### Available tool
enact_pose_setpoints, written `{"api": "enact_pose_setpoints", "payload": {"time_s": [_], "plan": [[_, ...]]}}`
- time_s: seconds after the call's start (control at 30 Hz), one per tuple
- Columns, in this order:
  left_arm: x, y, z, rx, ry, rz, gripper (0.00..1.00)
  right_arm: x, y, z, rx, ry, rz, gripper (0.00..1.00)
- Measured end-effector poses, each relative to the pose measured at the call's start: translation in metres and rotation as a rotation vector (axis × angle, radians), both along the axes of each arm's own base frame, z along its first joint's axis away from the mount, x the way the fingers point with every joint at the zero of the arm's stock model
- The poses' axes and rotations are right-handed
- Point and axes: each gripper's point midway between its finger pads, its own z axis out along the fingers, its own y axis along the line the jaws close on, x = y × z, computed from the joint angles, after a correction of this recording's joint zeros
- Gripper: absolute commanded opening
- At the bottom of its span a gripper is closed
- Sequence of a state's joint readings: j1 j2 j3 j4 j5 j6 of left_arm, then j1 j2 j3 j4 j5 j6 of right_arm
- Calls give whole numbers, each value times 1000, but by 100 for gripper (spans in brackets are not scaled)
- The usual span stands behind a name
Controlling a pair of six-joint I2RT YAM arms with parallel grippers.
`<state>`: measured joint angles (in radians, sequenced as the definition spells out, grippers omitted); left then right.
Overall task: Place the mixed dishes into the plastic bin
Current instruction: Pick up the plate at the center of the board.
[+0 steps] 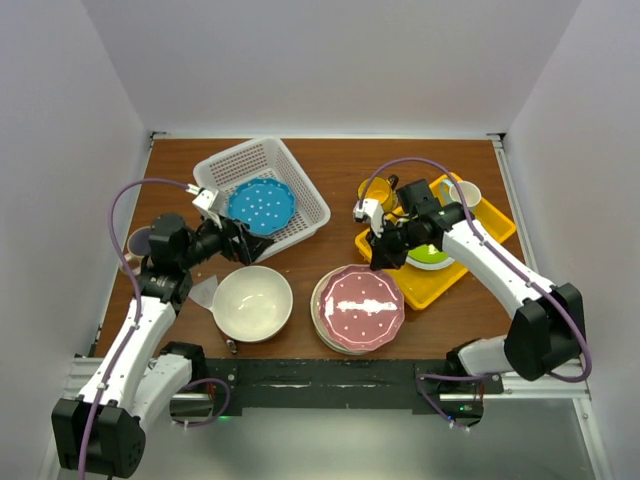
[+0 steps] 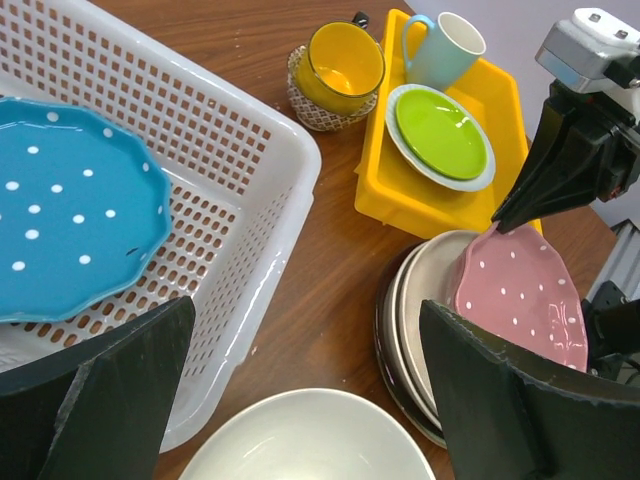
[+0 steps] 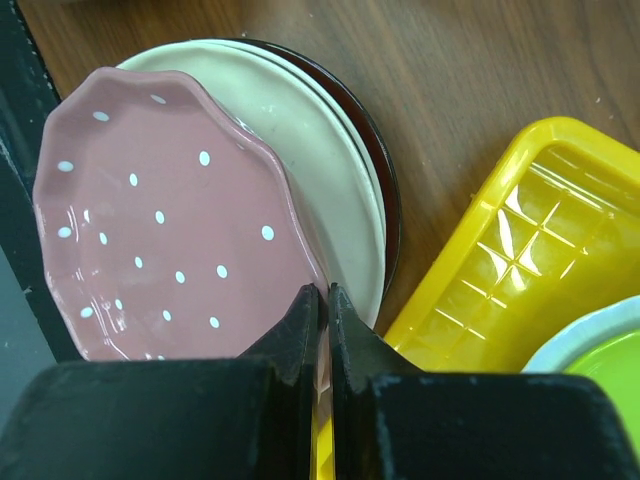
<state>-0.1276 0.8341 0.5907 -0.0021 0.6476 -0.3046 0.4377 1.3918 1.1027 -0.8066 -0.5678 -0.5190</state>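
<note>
Stack point(image 3: 335, 170) beneath pink dotted plate point(image 3: 170, 210) shows only rims; right claw point(image 3: 325, 300) pinches plate, left claw point(image 2: 307, 335) spread.

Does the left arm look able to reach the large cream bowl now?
Probably yes: the left gripper is open and close to the large cream bowl, which sits uncovered, with nothing between them; the plastic bin lies to the side.
</note>
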Motion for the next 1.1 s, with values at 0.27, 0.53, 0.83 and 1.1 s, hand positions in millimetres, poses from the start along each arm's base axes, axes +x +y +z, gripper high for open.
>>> {"api": "enact_pose_setpoints", "payload": {"time_s": [0.27,0.53,0.83,1.1], "plan": [[-4,-9,5,-38,0,-55,100,-1,0,15,46,-38,10,0],[-23,-38,-1,-92,52,-143,100,-2,0,23,75,-66,19,0],[-53,-89,-4,-118,92,-228,100,-7,0,35,112,-112,42,0],[-66,-135,-39,-6,163,-242,98,-10,-3,41,150,-138,37,0]]}}
